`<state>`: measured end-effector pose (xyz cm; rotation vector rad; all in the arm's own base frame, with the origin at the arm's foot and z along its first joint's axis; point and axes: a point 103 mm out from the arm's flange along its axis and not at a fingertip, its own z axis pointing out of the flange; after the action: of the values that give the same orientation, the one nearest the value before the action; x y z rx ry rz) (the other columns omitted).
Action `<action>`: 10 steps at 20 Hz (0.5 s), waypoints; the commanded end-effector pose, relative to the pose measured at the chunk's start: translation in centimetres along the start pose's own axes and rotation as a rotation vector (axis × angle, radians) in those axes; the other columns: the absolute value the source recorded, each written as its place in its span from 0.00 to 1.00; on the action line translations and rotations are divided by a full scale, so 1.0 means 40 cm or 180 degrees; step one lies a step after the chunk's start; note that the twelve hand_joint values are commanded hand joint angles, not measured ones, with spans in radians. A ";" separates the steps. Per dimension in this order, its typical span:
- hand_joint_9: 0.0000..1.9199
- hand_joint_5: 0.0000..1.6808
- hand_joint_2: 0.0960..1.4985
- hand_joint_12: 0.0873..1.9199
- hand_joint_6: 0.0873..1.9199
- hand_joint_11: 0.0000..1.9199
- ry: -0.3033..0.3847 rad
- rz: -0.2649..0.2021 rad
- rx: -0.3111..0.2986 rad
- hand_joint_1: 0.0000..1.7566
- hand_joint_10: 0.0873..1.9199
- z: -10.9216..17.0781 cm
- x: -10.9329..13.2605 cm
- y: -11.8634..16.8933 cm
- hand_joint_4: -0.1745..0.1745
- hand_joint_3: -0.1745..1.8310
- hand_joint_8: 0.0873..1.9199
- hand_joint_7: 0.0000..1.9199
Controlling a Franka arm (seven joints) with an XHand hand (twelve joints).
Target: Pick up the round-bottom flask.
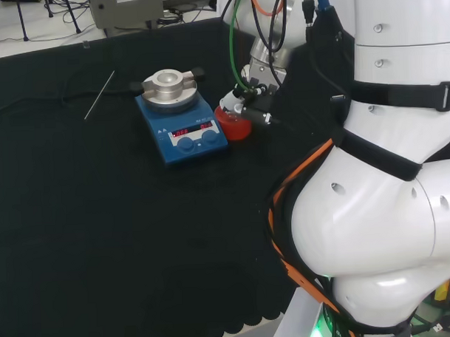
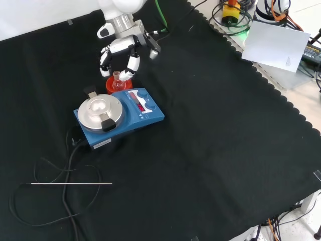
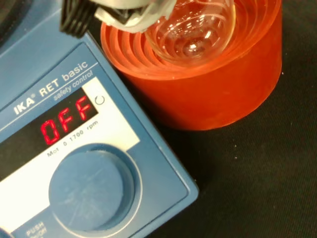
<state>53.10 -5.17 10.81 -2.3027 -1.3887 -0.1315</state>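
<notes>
The clear round-bottom flask [image 2: 118, 79] sits with its bulb [image 3: 194, 30] in a red ribbed stand [image 2: 114, 88] [image 3: 218, 89] [image 1: 235, 125] just behind the blue stirrer. My hand [image 2: 123, 48] [image 1: 254, 99] hangs directly over it, fingers pointing down on either side of the neck. One finger [image 2: 131, 65] reaches close to the neck, and a fingertip [image 3: 130, 13] lies against the glass in the wrist view. The thumb [image 2: 104, 63] stands a little apart from the neck. Nothing is pinched that I can see.
A blue magnetic stirrer [image 2: 120, 116] [image 1: 182, 124] [image 3: 74, 148] with a round metal top stands right beside the stand. A thin metal rod [image 2: 70, 184] [image 1: 99, 95] and a black cable [image 2: 67, 165] lie on the cloth in front of it.
</notes>
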 end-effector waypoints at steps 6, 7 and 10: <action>0.34 0.61 0.64 0.69 0.47 0.10 -0.0018 0.0047 -0.0099 0.59 0.28 0.012 -0.002 -0.015 0.97 0.18 0.30 0.24; 0.34 0.61 0.64 0.68 0.46 0.10 -0.0009 0.0067 -0.0135 0.60 0.28 0.005 -0.005 -0.008 0.95 0.18 0.30 0.24; 0.37 0.61 0.62 0.67 0.48 0.12 0.0033 0.0121 -0.0277 0.60 0.27 -0.009 -0.006 -0.004 0.83 0.21 0.29 0.27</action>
<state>52.15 -4.55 10.30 -2.3355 -1.3816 -0.1357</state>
